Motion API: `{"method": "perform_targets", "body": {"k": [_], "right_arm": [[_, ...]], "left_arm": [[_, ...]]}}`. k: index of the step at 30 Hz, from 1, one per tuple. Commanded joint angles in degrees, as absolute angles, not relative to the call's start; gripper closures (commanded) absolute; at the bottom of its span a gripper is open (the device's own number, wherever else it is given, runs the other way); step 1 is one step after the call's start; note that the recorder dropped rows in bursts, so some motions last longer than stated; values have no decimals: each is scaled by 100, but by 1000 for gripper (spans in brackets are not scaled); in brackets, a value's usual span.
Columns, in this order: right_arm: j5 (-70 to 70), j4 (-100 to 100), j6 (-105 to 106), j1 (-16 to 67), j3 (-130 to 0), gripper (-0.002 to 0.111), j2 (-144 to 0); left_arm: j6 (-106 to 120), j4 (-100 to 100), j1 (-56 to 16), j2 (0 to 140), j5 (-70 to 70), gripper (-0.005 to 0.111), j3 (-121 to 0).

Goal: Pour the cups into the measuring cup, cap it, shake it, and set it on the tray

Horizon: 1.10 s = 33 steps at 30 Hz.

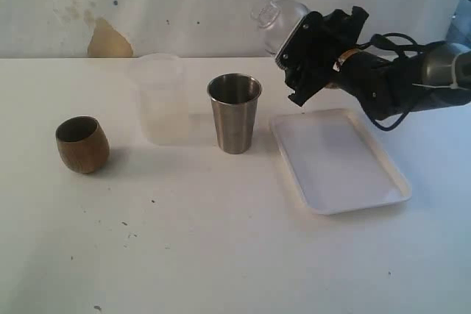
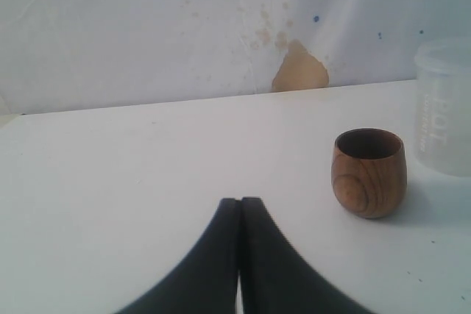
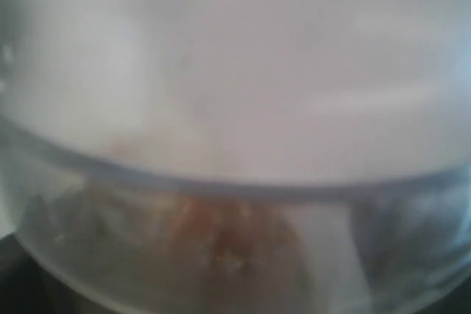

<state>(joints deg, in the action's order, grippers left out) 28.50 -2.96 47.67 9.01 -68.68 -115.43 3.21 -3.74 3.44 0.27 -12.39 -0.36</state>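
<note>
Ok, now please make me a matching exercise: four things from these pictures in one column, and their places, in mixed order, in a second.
1 wooden cup
2 steel tumbler
3 white tray
4 dome lid

A held up above the table
B leftmost on the table
C flat on the table, right side
D middle of the table

Pairs: 1-B, 2-D, 3-C, 4-A

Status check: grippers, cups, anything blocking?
Left gripper shut, empty, near wooden cup. Right gripper holds dome lid, raised near tray. Steel tumbler upright, untouched.
</note>
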Motion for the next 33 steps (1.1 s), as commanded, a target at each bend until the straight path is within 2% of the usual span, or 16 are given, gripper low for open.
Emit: {"method": "perform_targets", "body": {"k": [1, 33], "right_arm": [[2867, -244, 5325, 853, -7204, 108, -11642], [2734, -244, 7965, 853, -7272, 108, -11656]], "left_arm": [[313, -416, 353, 0, -1165, 107, 0], [313, -416, 353, 0, -1165, 107, 0]]}}
